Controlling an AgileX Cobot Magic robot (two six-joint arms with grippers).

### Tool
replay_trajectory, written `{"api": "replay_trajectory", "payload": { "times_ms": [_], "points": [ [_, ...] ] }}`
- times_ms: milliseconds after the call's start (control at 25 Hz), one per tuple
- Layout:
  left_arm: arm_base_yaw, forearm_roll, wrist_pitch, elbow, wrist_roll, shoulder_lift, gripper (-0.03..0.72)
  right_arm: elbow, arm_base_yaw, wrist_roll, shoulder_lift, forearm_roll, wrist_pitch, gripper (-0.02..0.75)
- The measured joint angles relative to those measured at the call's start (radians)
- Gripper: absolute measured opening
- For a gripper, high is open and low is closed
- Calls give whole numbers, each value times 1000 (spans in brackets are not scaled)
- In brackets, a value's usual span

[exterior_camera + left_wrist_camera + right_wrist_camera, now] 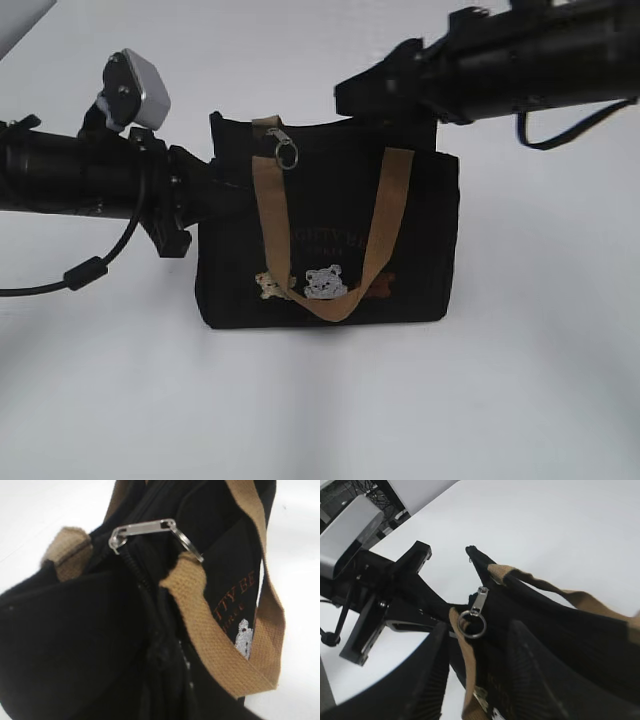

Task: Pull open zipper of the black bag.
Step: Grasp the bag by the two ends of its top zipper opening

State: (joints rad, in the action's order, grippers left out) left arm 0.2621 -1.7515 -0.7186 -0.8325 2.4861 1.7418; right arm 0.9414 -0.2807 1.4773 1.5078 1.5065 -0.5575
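The black bag stands upright in mid-table with its tan handles hanging down the front. Its zipper runs along the top edge; the silver pull and ring sit near the bag's left end. My left gripper comes in from the left and is shut on the fabric of that left end, just short of the pull. My right gripper is open above the bag's top. Its ribbed fingers are still in the air, above and to the right of the ring.
The bag rests on a plain white table. The left arm's cable loops down at the left. The right arm reaches in from the upper right, with a cable hanging under it.
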Motion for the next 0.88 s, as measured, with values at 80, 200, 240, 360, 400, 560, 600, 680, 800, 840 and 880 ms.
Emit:
{"api": "replay_trajectory", "payload": {
  "times_ms": [80,200,240,360,400,560,600,680,800,840,880],
  "points": [
    [0,0,0,0,0,0,61,76,-31,-88,94,1,-7,308],
    [0,0,-1,0,0,0,61,158,-55,-192,202,1,-33,308],
    [0,0,-1,0,0,0,61,178,-61,-214,229,1,-35,308],
    [0,0,-1,0,0,0,61,210,-74,-255,279,1,-38,308],
    [0,0,-1,0,0,0,61,212,-77,-267,289,1,-38,308],
    [0,-1,-1,0,-1,0,61,217,-94,-317,307,1,-42,308],
    [0,-1,-1,0,-1,0,61,218,-96,-327,309,1,-43,308],
    [0,-1,-1,0,-1,0,61,218,-97,-337,315,1,-43,308],
    [0,-1,0,0,-2,0,61,219,-97,-339,324,20,-41,308],
    [0,-1,1,0,-2,0,61,220,-97,-339,331,30,-41,308],
    [0,-1,2,0,-2,0,61,220,-97,-339,336,46,-41,308]
  ]
}}
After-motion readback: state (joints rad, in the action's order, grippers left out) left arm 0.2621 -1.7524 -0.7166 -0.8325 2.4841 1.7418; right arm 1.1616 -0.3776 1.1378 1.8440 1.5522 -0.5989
